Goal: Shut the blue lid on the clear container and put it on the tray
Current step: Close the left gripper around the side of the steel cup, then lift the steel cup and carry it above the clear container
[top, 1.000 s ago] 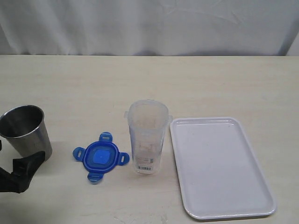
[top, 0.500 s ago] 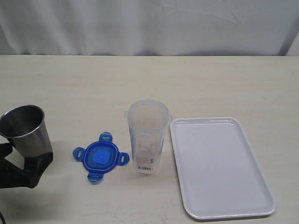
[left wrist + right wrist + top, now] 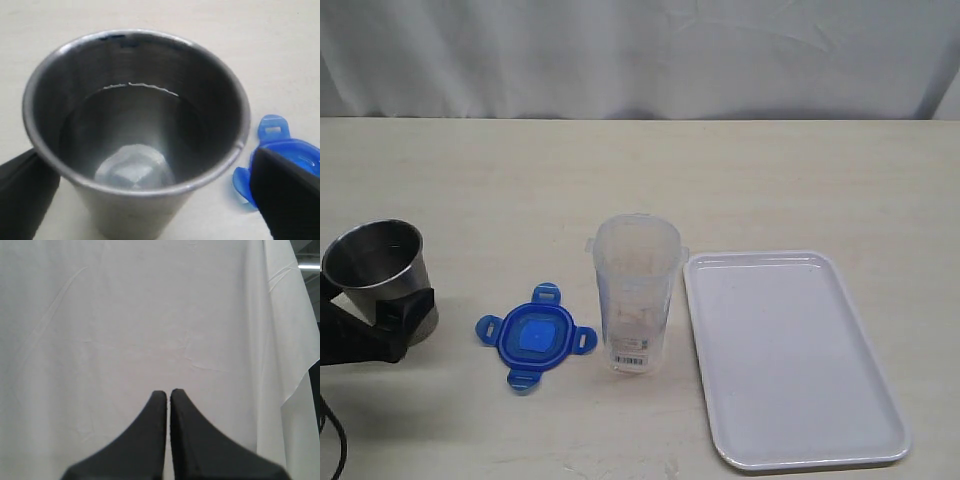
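Note:
The blue lid (image 3: 535,338) lies flat on the table, just left of the clear container (image 3: 637,295), which stands upright with its mouth uncovered. The white tray (image 3: 790,360) lies right of the container with nothing on it. My left gripper (image 3: 375,315) is at the far left, open, its two black fingers (image 3: 285,200) on either side of a steel cup (image 3: 378,265); I cannot tell whether they touch it. In the left wrist view the lid's edge (image 3: 272,135) peeks out past one finger. My right gripper (image 3: 168,395) is shut on nothing, faces a white curtain, and is outside the exterior view.
The steel cup (image 3: 135,125) holds a little clear liquid and stands near the table's left edge. A white curtain (image 3: 640,60) hangs behind the table. Bare tabletop (image 3: 620,170) lies between the objects and the curtain.
My left gripper has come in from the lower left and now straddles the steel cup, which has shifted slightly to the right. Lid, container and tray have not moved.

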You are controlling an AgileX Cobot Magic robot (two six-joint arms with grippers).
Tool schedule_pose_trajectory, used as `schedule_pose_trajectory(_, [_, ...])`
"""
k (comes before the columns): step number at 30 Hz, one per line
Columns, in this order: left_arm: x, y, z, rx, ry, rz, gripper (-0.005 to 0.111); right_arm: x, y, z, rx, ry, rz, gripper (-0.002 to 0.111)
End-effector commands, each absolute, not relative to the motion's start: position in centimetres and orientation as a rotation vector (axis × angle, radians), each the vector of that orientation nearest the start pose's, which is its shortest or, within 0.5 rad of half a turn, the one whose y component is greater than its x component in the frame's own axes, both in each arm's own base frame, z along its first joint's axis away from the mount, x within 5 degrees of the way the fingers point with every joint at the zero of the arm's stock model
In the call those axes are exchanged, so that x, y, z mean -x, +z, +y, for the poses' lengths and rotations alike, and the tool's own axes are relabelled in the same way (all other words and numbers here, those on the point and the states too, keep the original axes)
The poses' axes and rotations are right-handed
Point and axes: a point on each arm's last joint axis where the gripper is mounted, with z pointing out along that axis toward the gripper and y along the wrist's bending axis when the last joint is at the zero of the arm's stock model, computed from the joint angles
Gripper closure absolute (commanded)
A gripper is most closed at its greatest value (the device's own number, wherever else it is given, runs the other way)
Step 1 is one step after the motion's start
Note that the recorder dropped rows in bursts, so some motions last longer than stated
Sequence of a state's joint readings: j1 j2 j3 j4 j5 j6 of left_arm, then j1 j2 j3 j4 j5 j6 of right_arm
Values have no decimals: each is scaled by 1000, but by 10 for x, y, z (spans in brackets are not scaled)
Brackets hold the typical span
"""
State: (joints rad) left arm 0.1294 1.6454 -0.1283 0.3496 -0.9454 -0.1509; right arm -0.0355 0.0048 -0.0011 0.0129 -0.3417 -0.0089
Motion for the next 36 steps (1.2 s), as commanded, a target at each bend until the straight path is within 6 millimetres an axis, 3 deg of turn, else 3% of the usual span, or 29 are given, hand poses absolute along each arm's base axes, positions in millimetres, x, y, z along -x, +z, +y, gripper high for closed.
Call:
schedule_pose_trajectory(1, [-203,111,3,-77,-157,2053,11,-48,244,-2,-25,-26,1136,104])
schedule_pose_trajectory(12, [-207,95,2,-77,-192,2013,11,-48,244,-2,-25,-26,1136,104])
schedule_pose_trajectory(18, [-227,88,4,-81,-195,2056,11,-48,244,-2,-25,-26,1136,104])
schedule_pose_trajectory(36, [-240,91,4,-134,-186,2013,11,-48,244,-2,-25,-26,1136,104])
